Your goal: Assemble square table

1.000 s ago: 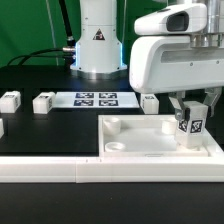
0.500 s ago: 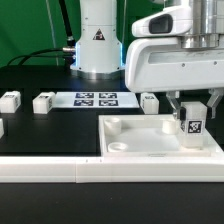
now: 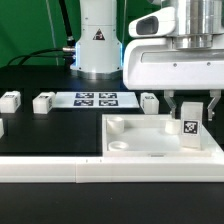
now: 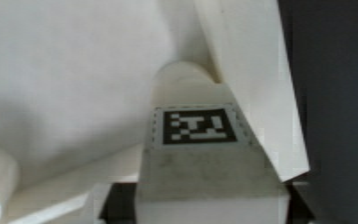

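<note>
Your fingers [image 3: 174,108] are short, silver-grey prongs with squared tips. Directly above them you have the hand housing [image 3: 160,65], a boxy, glossy white shell with rounded corners. Above that sits a rounded white wrist section [image 3: 185,15] with grey trim. Well behind the fingers, toward the exterior view's left, your base column [image 3: 97,12] is a smooth white cylinder. It bears a black triangular warning label [image 3: 99,36] and stands on a silver ring [image 3: 96,72]. Dark cables [image 3: 62,25] hang just beside that column.
</note>
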Tool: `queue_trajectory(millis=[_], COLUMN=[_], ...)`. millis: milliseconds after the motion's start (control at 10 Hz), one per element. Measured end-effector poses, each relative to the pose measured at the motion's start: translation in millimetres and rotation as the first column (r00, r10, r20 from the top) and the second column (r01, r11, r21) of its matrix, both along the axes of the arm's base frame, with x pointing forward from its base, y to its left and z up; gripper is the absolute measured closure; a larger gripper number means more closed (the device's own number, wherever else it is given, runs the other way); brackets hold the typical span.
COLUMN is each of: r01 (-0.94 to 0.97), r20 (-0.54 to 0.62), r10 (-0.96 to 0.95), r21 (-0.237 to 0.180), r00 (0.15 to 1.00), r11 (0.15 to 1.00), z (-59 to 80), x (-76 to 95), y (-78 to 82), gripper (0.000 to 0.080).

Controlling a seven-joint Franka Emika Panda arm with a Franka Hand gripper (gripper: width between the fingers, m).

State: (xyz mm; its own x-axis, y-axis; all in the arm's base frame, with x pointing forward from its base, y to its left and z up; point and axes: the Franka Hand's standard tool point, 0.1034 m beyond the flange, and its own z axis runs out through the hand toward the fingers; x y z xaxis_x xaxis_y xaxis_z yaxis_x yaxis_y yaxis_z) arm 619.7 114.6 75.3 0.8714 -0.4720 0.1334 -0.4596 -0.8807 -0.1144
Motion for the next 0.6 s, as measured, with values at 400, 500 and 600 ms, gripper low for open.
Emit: queue_trajectory(millis=[400,500,600], r01=[0.352,0.466,0.532], r20=[-0.019,-0.032,-0.046], r10=[-0.352,-0.465,-0.53], r21=[0.043,0.064,0.08], r00=[0.936,0.885,0.846], r11=[0.935,0.883,0.843], z=[-0.1,-0.1,-0.1], x=[-1.5,-1.8,-2.2], y=[-1.3,0.1,0.6], gripper=[0.0508,0.0508,0.0508])
